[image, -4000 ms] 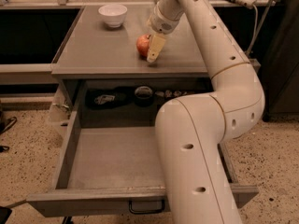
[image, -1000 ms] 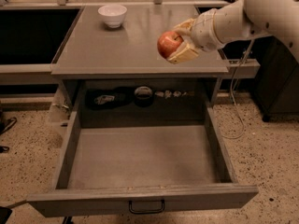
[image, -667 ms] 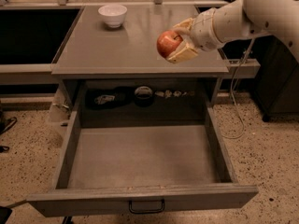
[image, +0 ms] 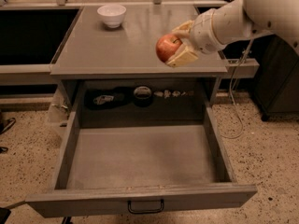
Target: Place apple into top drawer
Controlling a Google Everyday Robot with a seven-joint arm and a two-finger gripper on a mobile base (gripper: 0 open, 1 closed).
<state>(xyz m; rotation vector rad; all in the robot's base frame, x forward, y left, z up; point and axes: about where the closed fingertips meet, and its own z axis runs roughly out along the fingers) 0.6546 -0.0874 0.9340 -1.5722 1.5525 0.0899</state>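
Observation:
The red-orange apple (image: 167,47) is held in my gripper (image: 176,46), whose cream fingers (image: 183,58) are shut on it from the right. The gripper holds the apple in the air above the front right part of the grey counter top (image: 117,45). My white arm reaches in from the upper right. The top drawer (image: 140,160) is pulled fully open below, with a bare grey bottom, low side walls and a small dark handle (image: 145,207) on its front. The apple is above the counter, back from the drawer's open space.
A white bowl (image: 111,15) stands at the back left of the counter. Several small dark and light items (image: 140,96) lie at the back of the cabinet recess behind the drawer. Speckled floor lies on both sides, with a dark cabinet (image: 278,73) at right.
The apple has been lifted off the counter and carried toward the front right edge. Over the last second the gripper and apple have hardly moved.

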